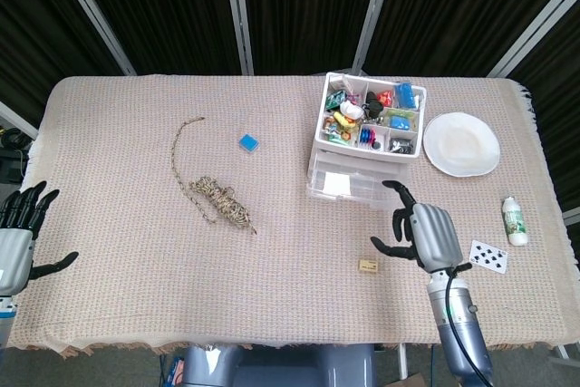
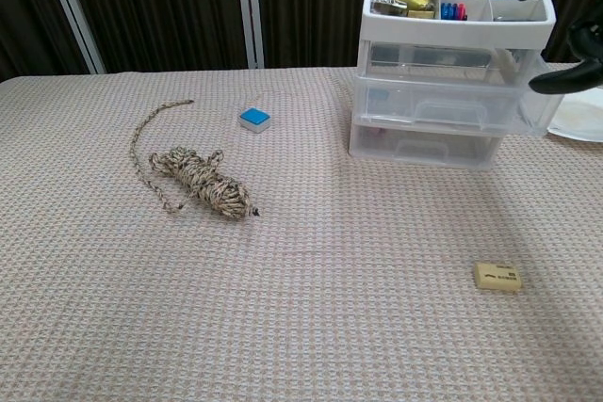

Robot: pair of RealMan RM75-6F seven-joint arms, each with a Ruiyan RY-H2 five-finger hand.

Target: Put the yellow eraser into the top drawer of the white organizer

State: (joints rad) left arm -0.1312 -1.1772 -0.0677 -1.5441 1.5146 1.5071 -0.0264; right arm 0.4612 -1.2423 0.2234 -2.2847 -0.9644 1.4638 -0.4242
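The right hand [image 1: 424,235] is hovering above the table with fingers spread apart, holding nothing, just in front of the white organizer [image 1: 365,138]. The left hand [image 1: 20,224] is hanging at the table's left edge, fingers apart and empty too. A woven beige cloth [image 1: 136,251] is covering the table, with dark curtains hanging behind it. The yellow eraser [image 1: 367,266] is lying flat on the cloth, near the right hand, just to the left of its fingertips and apart from them.
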